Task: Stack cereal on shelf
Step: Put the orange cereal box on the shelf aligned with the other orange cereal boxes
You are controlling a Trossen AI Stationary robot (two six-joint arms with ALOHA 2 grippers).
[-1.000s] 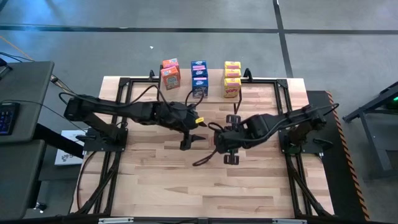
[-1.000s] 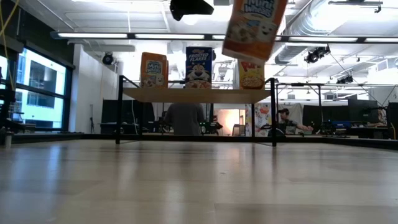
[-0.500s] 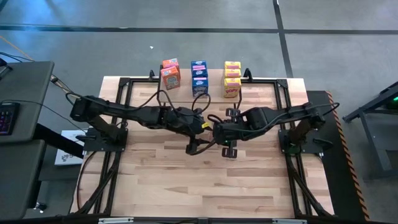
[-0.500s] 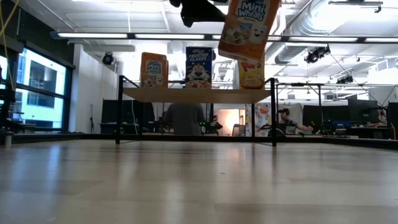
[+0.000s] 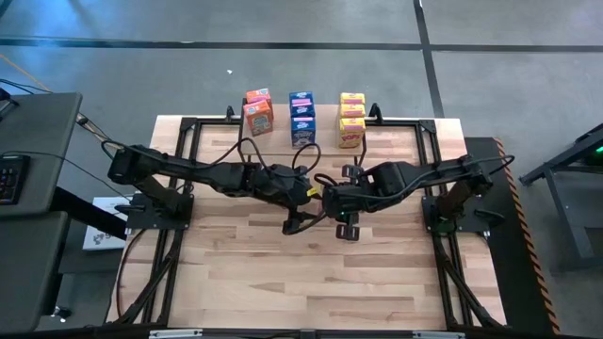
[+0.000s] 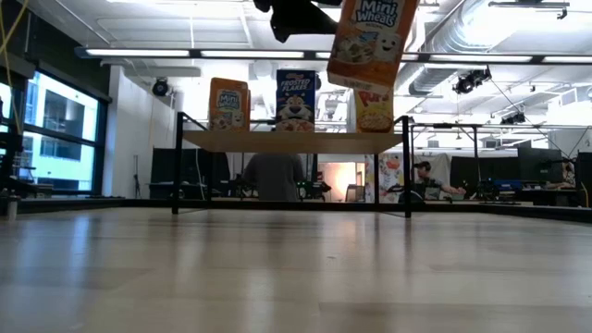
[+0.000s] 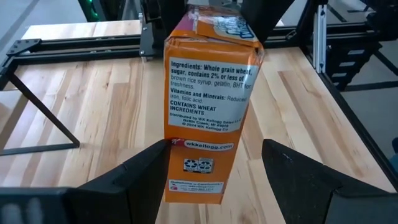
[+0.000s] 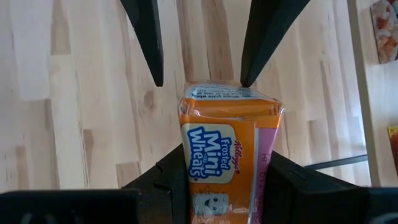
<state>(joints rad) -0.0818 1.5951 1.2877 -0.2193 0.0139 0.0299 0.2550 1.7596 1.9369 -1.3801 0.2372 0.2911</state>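
The Mini-Wheats box (image 6: 373,42), top centre in the low view, is clamped in the right tool (image 8: 211,180) above mid-tabletop (image 5: 283,273); the left tool (image 7: 211,171) straddles it, open. Handover step; next, left closes, then shelf (image 6: 291,141).

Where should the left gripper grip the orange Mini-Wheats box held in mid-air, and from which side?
By its free end, coming from opposite the right gripper, which clamps the other end. The Mini-Wheats box has flat parallel faces, and the left gripper's open fingers flank them.
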